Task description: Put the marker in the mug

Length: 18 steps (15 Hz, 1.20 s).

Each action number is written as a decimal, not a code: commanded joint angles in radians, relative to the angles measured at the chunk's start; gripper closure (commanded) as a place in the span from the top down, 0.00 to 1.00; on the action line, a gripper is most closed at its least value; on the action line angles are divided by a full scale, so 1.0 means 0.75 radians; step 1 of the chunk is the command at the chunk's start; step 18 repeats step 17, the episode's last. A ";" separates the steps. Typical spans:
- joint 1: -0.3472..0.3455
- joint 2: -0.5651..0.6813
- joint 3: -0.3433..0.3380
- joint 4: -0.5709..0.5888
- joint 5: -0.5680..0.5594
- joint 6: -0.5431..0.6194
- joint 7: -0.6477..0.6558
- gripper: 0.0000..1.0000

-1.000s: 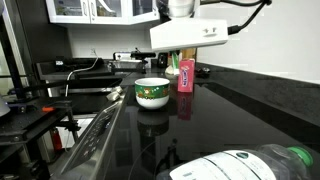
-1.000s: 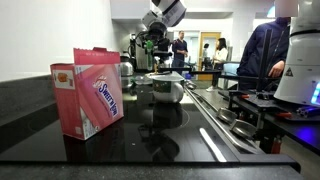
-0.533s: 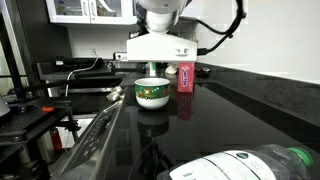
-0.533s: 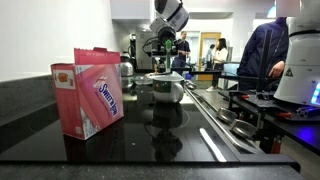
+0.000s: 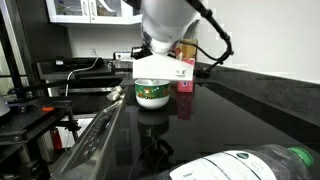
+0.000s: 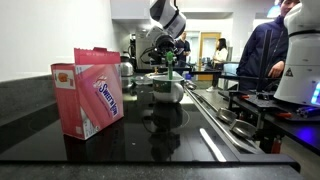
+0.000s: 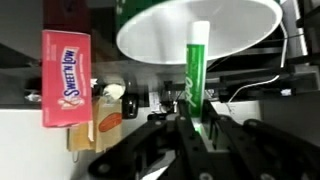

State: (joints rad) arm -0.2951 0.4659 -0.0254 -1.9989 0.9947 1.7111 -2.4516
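Wrist view: mug (image 7: 160, 35) cut off by the top edge. The marker (image 7: 197, 60) has its lower end hidden inside the dark, blurred gripper (image 7: 197, 135) clamping it. In an exterior view the arm (image 5: 170, 25) hides the mug's rim and part of the carton (image 5: 186, 80). The bottle (image 5: 240, 165) is cut off at the bottom edge.

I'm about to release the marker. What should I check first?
1. Grip: the gripper is shut on the marker: ok.
2. Aim: in the wrist view the marker's white tip lies over the opening of the mug: ok.
3. Mug upright on the counter: ok.
4. Pink carton stands apart from the mug, out of the drop path: ok.
5. Tip height against the rim: cannot tell; the gripper's body hides the gap in an exterior view.
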 commanded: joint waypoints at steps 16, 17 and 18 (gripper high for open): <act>0.259 -0.324 -0.039 -0.135 -0.406 0.564 0.719 1.00; 0.268 -0.343 -0.035 -0.142 -0.466 0.581 0.812 1.00; 0.268 -0.343 -0.035 -0.142 -0.466 0.581 0.812 1.00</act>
